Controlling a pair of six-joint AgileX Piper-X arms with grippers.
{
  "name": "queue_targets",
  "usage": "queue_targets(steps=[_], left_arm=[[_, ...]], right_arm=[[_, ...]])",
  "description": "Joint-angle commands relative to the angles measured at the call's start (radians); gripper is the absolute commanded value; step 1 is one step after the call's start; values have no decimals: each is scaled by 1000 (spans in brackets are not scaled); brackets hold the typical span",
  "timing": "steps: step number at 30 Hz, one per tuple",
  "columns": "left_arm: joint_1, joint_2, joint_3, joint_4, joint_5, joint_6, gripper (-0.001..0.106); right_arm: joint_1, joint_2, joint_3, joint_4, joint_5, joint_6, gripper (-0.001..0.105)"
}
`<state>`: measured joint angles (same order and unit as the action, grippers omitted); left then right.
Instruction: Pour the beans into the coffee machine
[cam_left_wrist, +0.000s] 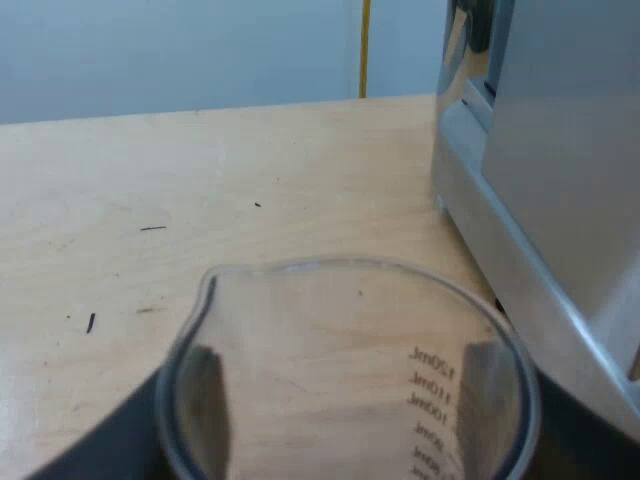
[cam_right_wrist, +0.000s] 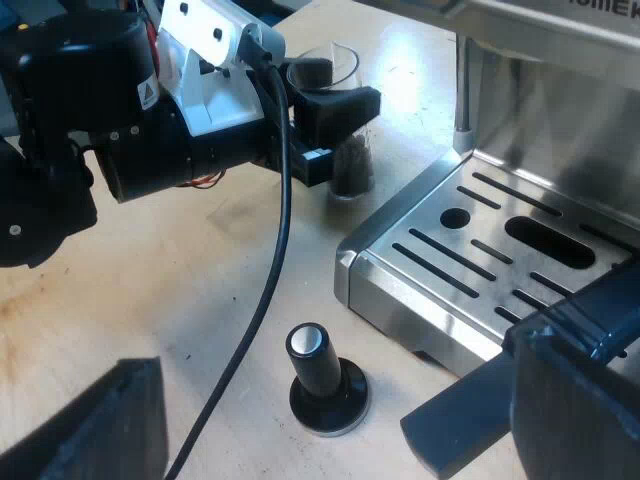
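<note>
The clear measuring glass (cam_left_wrist: 431, 392), with printed millilitre marks, sits between the fingers of my left gripper (cam_left_wrist: 345, 400), which is shut on it. It is close beside the espresso machine's (cam_left_wrist: 560, 190) metal side. In the right wrist view the same measuring glass (cam_right_wrist: 351, 168) has dark beans in its bottom and stands on the wooden table by the corner of the drip tray (cam_right_wrist: 500, 265), with the left gripper (cam_right_wrist: 328, 92) clamped near its rim. My right gripper (cam_right_wrist: 300, 425) is open and hovers low over the table, holding nothing.
A tamper with a black knob (cam_right_wrist: 322, 382) stands upright on the table just off the drip tray's edge, below my right gripper's spread fingers. The left arm's black and white body (cam_right_wrist: 150, 110) reaches over the table towards the glass.
</note>
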<state>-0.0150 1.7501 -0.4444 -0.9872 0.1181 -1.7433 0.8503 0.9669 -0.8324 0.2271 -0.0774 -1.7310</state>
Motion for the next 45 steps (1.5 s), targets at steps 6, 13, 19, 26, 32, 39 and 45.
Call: queue_targets(steps=[6, 13, 19, 26, 32, 39, 45], left_arm=[[-4, -23, 0, -1, -7, -3, 32], [-4, -198, 6, 137, -9, -3, 32], [-4, -405, 6, 364, -9, -3, 32], [-4, -639, 8, 624, -9, -1, 32], [-4, -831, 8, 781, -7, -1, 32], [-4, -1067, 8, 1006, 60, -1, 32], [-4, -1229, -21, 1159, 65, -1, 32]], right_arm=[[3, -2, -11, -14, -10, -6, 72], [3, -2, -11, -14, -10, -6, 72], [3, -2, -11, -14, -10, -6, 72], [3, -2, -11, -14, -10, -6, 72], [3, -22, -11, -67, -10, 9, 72], [3, -92, -11, -178, -10, 9, 72], [3, -155, -11, -194, 27, 6, 72]])
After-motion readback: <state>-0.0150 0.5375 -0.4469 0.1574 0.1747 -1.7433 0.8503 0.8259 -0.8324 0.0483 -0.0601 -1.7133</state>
